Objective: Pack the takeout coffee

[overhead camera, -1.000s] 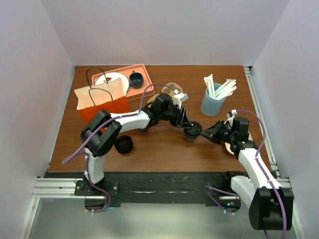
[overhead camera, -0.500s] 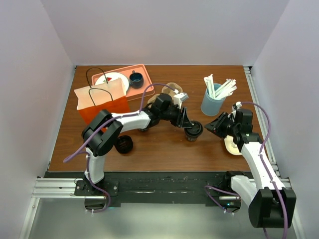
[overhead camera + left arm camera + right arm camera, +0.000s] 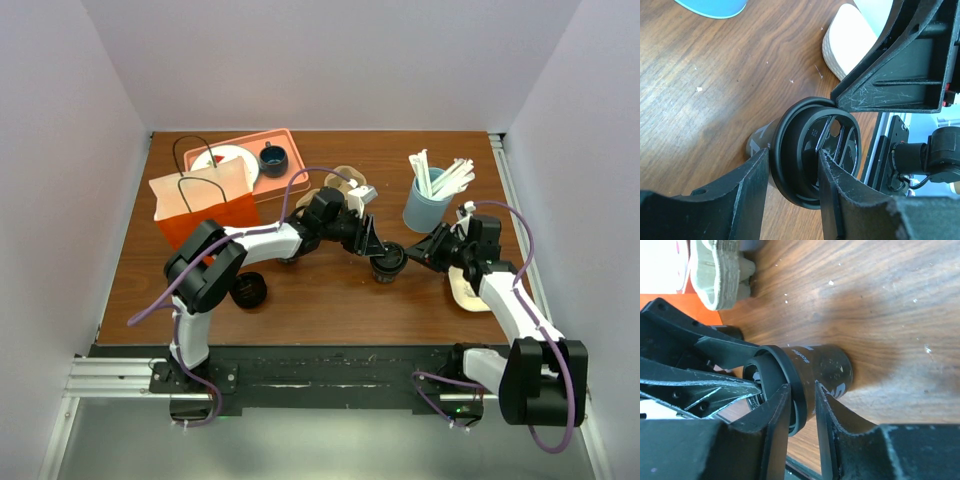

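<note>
The takeout coffee [image 3: 388, 263], a dark cup with a black sip lid, stands on the brown table between both grippers. My left gripper [image 3: 377, 250] is shut on the lid's rim, with one finger outside the rim and one in the lid's recess. In the left wrist view the lid [image 3: 800, 145] fills the gap of this gripper [image 3: 792, 156]. My right gripper [image 3: 418, 256] meets the cup from the right. In the right wrist view its narrow-set fingers [image 3: 802, 387] are closing around the lid rim above the cup wall [image 3: 832, 372].
An orange paper bag [image 3: 200, 208] stands at the left. Behind it an orange tray [image 3: 292, 140] holds a white plate and a lidless dark cup [image 3: 273, 158]. A low black lid-like piece [image 3: 248, 290] lies front left. A blue cup of white sticks [image 3: 428, 205] stands back right.
My right gripper pulled back to the right from the cup, then came back in to the lid's rim. The left arm and the cup stayed put.
</note>
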You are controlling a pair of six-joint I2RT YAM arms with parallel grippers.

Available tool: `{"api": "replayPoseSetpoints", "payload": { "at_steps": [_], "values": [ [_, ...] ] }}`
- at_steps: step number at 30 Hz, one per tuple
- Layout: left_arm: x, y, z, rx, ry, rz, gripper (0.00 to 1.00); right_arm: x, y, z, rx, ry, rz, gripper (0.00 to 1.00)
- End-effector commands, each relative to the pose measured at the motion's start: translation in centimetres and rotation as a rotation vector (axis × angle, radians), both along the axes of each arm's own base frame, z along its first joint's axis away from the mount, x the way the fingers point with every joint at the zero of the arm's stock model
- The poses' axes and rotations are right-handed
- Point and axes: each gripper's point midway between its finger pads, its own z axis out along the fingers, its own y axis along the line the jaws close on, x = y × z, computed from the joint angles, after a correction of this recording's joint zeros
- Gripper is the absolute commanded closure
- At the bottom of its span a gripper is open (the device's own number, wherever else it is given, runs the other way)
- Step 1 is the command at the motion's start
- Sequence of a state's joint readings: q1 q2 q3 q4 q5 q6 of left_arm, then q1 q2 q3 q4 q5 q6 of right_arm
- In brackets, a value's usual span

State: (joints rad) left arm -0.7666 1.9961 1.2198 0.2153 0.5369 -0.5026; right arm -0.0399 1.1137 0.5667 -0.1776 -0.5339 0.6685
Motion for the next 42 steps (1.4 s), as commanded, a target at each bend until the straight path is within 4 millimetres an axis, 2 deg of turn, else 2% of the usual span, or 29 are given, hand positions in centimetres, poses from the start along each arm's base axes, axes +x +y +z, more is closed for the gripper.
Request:
{"api": "replayPoseSetpoints", "payload": {
  "at_steps": [1,4,10,18,22,26,29,30,33,36,42],
  "values": [
    [-10.5,16.6,-20.3,0.833,0.371,0.008,0.62,-0.7,0.7,-1.5,0.009,-0.003,0.053,0.71],
    [-10.7,16.7,-20.4,0.836,0.379,0.007,0.62,-1.0,0.7,-3.0,0.018,0.039,0.04,0.75],
    [-10.9,17.0,-20.7,0.846,0.389,0.009,0.62,-3.7,-0.6,-7.1,-0.017,0.205,-0.081,0.85],
    [-11.7,17.6,-21.4,0.861,0.417,0.013,0.62,-6.8,-2.3,-10.4,-0.118,0.356,-0.147,0.87],
    [-12.1,18.1,-21.8,0.882,0.435,0.022,0.63,-6.8,-3.2,-10.7,-0.159,0.37,-0.182,0.88],
    [-12.2,18.4,-21.9,0.896,0.439,0.029,0.63,-6.9,-2.2,-11.0,-0.096,0.382,-0.168,0.89],
    [-12.3,18.5,-22.0,0.899,0.444,0.031,0.64,-5.8,-0.6,-9.1,0.008,0.278,-0.135,0.89],
    [-12.3,18.5,-21.9,0.898,0.444,0.032,0.64,-5.5,0.3,-7.6,0.059,0.223,-0.102,0.89],
    [-12.3,18.4,-21.9,0.893,0.447,0.04,0.64,-5.0,0.8,-5.7,0.093,0.144,-0.077,0.87],
    [-12.5,18.3,-22.1,0.894,0.457,0.041,0.64,-5.6,1.1,-6.0,0.111,0.168,-0.073,0.86],
    [-12.7,18.5,-22.3,0.905,0.454,0.045,0.65,-7.5,1.0,-8.7,0.123,0.29,-0.114,0.88]
  ]
}}
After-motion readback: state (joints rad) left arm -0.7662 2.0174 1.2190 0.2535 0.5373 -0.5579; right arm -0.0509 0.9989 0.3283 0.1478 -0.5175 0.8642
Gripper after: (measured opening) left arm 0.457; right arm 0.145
